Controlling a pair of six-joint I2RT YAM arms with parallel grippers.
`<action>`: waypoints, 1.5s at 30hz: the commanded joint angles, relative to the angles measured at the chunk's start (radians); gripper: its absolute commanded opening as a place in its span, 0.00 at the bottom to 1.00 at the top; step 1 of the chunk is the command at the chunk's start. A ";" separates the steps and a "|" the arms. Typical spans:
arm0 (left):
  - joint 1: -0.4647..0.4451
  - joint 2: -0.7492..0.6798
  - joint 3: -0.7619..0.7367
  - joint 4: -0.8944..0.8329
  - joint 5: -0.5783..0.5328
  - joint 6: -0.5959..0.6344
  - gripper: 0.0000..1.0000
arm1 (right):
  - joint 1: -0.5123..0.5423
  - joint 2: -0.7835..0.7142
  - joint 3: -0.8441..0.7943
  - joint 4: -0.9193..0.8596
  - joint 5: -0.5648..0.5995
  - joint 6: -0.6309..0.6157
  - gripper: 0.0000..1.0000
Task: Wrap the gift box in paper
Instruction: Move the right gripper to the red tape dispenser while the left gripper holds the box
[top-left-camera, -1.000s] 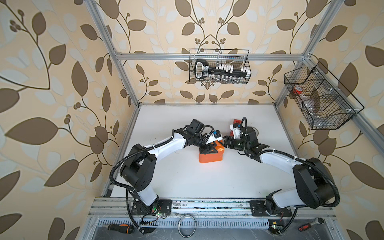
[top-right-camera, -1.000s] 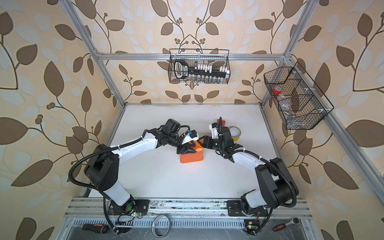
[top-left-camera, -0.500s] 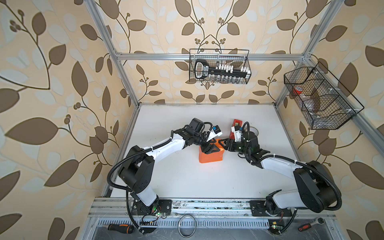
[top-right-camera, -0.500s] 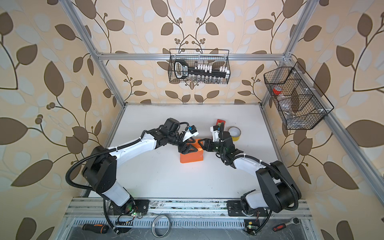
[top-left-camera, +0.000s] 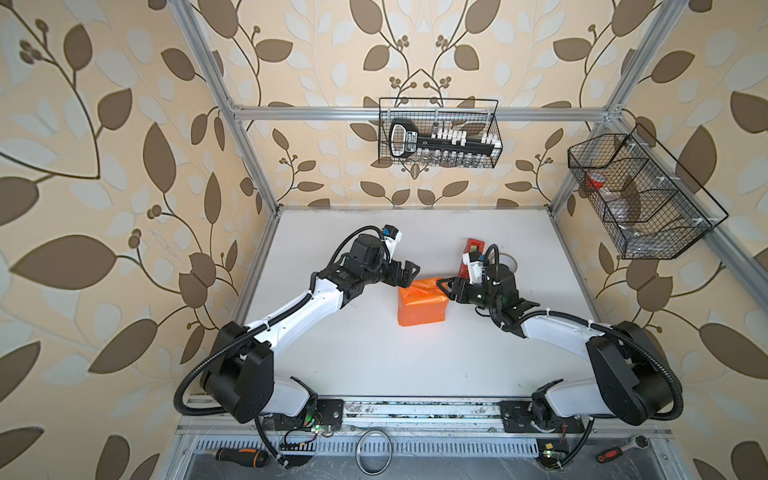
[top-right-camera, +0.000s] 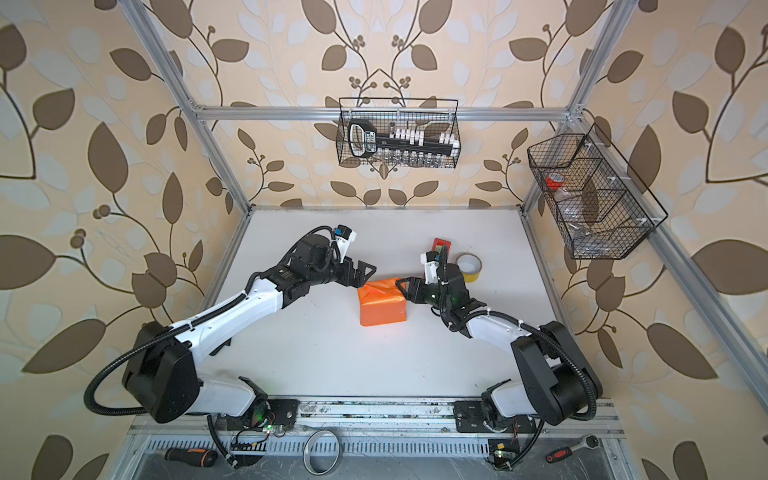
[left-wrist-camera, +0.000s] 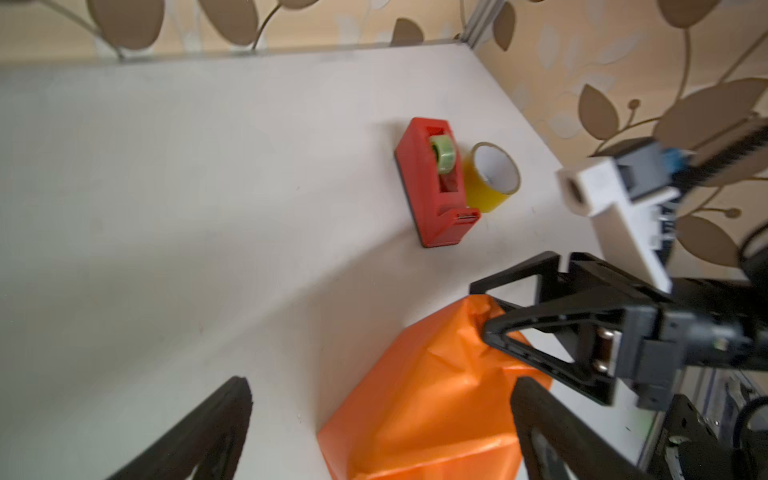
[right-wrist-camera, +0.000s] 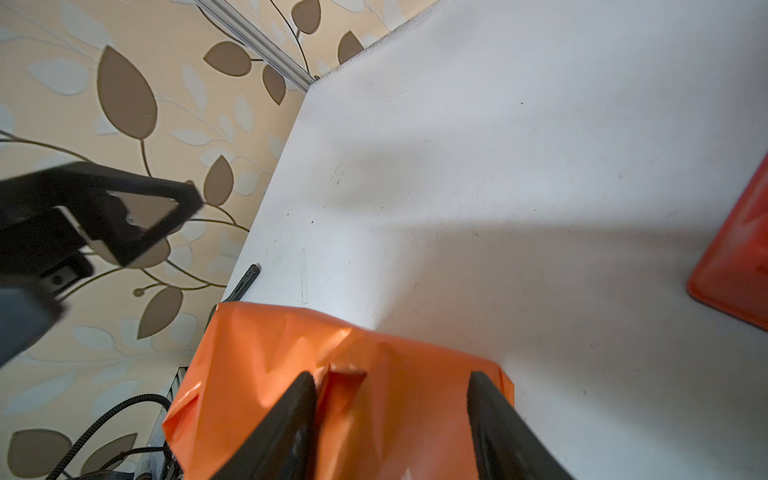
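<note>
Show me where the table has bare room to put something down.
Free: the white table between the glossy orange paper parcel and the metal front rail; also the strip along the back wall. Crowded: around the parcel, and by the red tape dispenser and yellow tape roll.

Shot from high above the near edge, both top views look down across the whole white table (top-left-camera: 374, 357) toward the far wall (top-left-camera: 324, 166). The left wrist view, close in, faces the far right corner. The right wrist view, closer still, faces the far left corner. All four share the orange paper (left-wrist-camera: 415, 415).
</note>
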 joint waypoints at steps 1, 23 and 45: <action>-0.004 0.042 0.022 -0.018 0.037 -0.098 0.99 | 0.009 0.033 -0.047 -0.124 0.035 -0.026 0.59; 0.003 0.059 -0.203 0.097 0.165 -0.143 0.99 | 0.008 0.023 -0.003 -0.152 0.022 -0.040 0.61; 0.003 0.106 -0.248 0.123 0.148 -0.201 0.94 | -0.383 -0.027 0.238 -0.433 -0.077 -0.030 0.61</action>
